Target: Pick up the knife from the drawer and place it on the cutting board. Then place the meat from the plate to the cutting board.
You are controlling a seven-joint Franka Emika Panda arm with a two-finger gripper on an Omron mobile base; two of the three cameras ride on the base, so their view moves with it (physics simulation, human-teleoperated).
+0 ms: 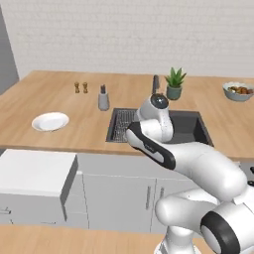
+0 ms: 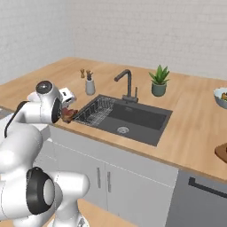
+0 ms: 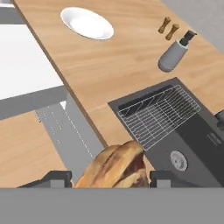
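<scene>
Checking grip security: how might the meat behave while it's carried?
The meat looks lumpy and rounded between the gripper fingertips, so it may pivot or slip. It is probably soft, yielding slightly. Its small size suggests little weight.

Gripper [image 2: 67,111] gripping meat [image 2: 68,115] beside sink [image 2: 133,119], cutting board [image 2: 222,152] far right.

The meat [image 3: 117,168] between the hand's [image 3: 109,178] dark matt fingertips looks rough and streaky, brown with paler bands. Beyond the hand the desk [image 3: 109,65] is smooth light wood with a fine grain. The plate [image 3: 86,22] far ahead is smooth, glossy white. Just past the meat, the sink [image 3: 192,144] is dark and matt, with a thin wire metal rack [image 3: 157,114] in it. The drawer [image 1: 34,173] is plain matt white and grey.
</scene>
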